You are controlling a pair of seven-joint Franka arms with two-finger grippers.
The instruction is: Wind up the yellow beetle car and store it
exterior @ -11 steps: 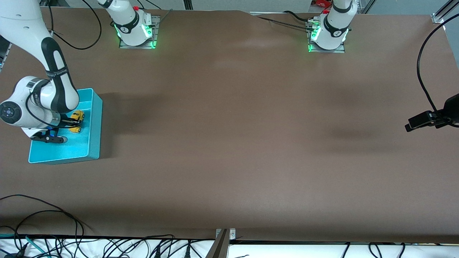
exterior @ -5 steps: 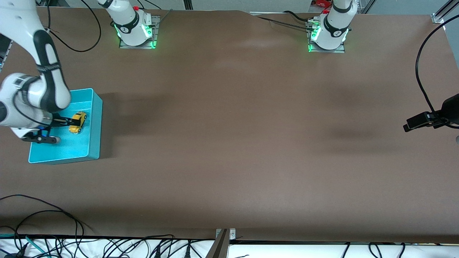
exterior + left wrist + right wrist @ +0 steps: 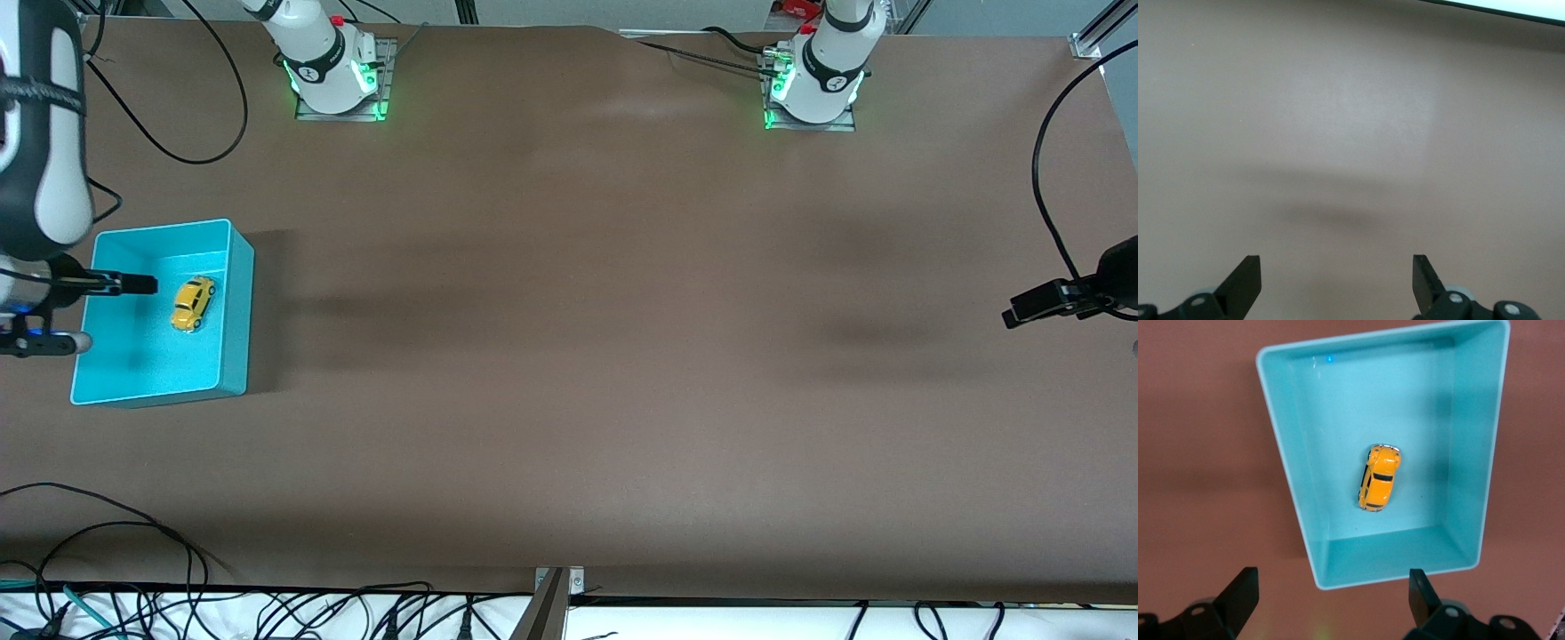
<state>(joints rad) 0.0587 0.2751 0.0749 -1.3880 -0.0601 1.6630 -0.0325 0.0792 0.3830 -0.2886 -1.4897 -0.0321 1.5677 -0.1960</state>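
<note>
The right hand (image 3: 1328, 603) has let go of the yellow beetle car (image 3: 193, 303) and risen clear of it. A second ago its fingers were down inside the turquoise bin (image 3: 238, 267) around the toy; half a second ago they were just beside it; now they are spread wide and empty, high over the bin's edge toward the right arm's end of the bench (image 3: 569, 356). Judged from this, the storing step looks done — the release has happened and the arm is backing away.

The bin holds one thing only: the car, on its wheels on the bin floor, apart from every wall. In the right wrist view it sits near the middle of the floor, its length running roughly along the bin's longer side. Whether its spring is wound cannot be told from here.

The left hand (image 3: 1337, 283) waits over bare bench at the left arm's end, fingers apart and holding nothing — well apart from bin and car.
</note>
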